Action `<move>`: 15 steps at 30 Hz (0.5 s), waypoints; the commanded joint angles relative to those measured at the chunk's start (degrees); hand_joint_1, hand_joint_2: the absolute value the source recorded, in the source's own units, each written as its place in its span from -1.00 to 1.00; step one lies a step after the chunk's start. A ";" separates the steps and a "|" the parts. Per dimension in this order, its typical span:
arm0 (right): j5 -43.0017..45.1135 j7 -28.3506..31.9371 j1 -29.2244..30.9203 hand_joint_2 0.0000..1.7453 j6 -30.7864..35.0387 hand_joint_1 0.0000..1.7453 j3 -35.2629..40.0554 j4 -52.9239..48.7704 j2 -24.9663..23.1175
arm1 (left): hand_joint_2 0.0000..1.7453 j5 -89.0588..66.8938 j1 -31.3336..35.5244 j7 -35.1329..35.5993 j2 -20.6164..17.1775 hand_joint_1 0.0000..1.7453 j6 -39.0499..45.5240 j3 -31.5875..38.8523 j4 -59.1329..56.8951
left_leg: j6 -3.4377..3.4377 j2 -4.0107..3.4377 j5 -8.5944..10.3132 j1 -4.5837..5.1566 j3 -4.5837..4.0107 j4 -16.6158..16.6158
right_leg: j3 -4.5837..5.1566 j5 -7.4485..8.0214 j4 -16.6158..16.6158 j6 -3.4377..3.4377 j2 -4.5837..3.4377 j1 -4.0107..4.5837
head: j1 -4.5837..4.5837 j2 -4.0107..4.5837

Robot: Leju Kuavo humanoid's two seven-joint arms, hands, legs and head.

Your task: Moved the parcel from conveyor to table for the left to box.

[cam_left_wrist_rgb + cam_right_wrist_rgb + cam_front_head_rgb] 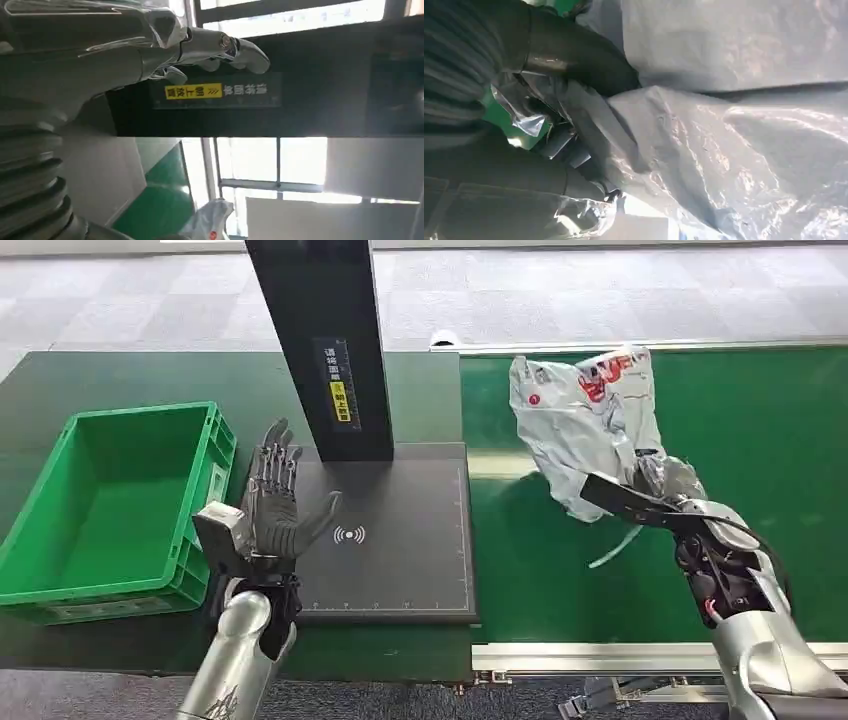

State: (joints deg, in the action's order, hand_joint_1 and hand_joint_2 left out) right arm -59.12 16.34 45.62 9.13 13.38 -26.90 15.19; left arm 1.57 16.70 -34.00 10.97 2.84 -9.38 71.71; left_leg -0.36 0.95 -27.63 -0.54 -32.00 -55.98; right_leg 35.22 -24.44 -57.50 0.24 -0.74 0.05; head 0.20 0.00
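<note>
Parcel (585, 425), a crumpled grey plastic mailer with red print, is over the green conveyor (780, 440), pinched at its lower edge by the right hand (655, 480); right wrist view shows dark fingers (574, 55) buried in the grey film, so that hand has a real grip. The bag stands up from the hand, long axis roughly vertical and leaning toward the robot's left, top corner flopping. Can't tell if its bottom touches the belt. Black pad (400, 540) on the table lies to the parcel's left, just across the belt edge, with the black post (320, 340) at its far side. Left hand (275, 505) is upright at the pad's left edge, fingers spread, holding nothing, well apart from the parcel. Green bin (60, 500) sits just left of it. Likely next move: a leftward carry onto the pad, keeping clear of the post.
</note>
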 commanded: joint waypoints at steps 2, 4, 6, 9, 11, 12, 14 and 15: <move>1.06 6.71 -3.31 1.00 15.70 1.00 -0.90 -16.58 -4.18 | 1.00 2.28 -1.74 -2.62 -0.28 -1.00 1.46 2.63 4.37 | 0.00 -0.28 -0.05 0.04 0.17 0.08 | -0.07 0.00 0.06 -0.04 -0.14 -0.03 | -0.02 0.00; 0.85 9.68 -6.76 1.00 21.34 1.00 -0.41 -22.22 -4.48 | 1.00 4.19 -2.03 -5.05 0.44 -1.00 2.81 3.48 5.26 | 0.00 -0.11 -0.02 0.03 0.13 0.07 | -0.07 -0.01 0.07 -0.04 -0.02 -0.01 | -0.04 0.00; 0.39 10.46 -8.74 1.00 22.84 1.00 0.55 -25.24 -4.83 | 1.00 4.86 -2.32 -6.00 0.80 -1.00 4.37 3.92 6.10 | 0.00 -0.17 -0.03 0.06 0.28 0.17 | -0.20 -0.03 0.14 -0.08 -0.02 -0.04 | -0.02 0.00; -0.23 11.57 -11.51 1.00 22.74 1.00 3.07 -30.06 -5.62 | 1.00 5.18 -2.23 -6.00 0.62 -1.00 7.62 3.38 6.95 | -0.01 -0.23 -0.07 0.05 0.19 0.10 | -0.10 -0.04 0.07 -0.05 -0.10 -0.04 | -0.02 0.00; -1.73 12.12 -12.65 1.00 21.39 1.00 6.49 -32.30 -6.00 | 1.00 4.80 -2.68 -6.00 1.41 -1.00 9.78 4.19 9.28 | -0.02 -0.23 -0.07 0.06 0.21 0.11 | -0.10 -0.04 0.05 -0.05 -0.09 -0.05 | -0.02 0.00; -2.12 12.13 -12.82 1.00 20.36 1.00 7.66 -32.60 -5.95 | 1.00 4.48 -2.71 -6.00 1.54 -1.00 10.44 4.25 9.66 | -0.02 -0.23 -0.09 0.02 0.15 0.06 | -0.06 -0.04 0.04 -0.04 -0.11 -0.02 | 0.00 0.00; -2.87 11.95 -13.29 1.00 17.36 1.00 10.49 -32.90 -6.08 | 1.00 4.33 -2.99 -6.00 2.02 -1.00 11.35 4.53 10.99 | -0.02 -0.27 -0.09 0.04 0.16 0.07 | -0.06 -0.03 0.04 -0.05 -0.12 -0.03 | 0.00 0.00; -2.56 11.86 -13.14 1.00 14.54 1.00 11.88 -32.71 -5.67 | 1.00 4.09 -3.11 -6.00 2.30 -1.00 12.10 4.89 11.91 | -0.01 -0.27 -0.09 0.01 0.13 0.04 | -0.05 -0.02 0.04 -0.06 -0.14 0.00 | -0.02 0.00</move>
State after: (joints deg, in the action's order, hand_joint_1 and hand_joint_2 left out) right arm -60.63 28.30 34.39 30.85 15.53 -53.37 10.51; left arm 6.34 14.07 -40.04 12.02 12.26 -6.89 79.80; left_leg -0.36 0.96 -27.66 -0.54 -31.99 -55.97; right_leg 35.23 -24.47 -57.50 0.22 -0.74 0.05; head 0.17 0.00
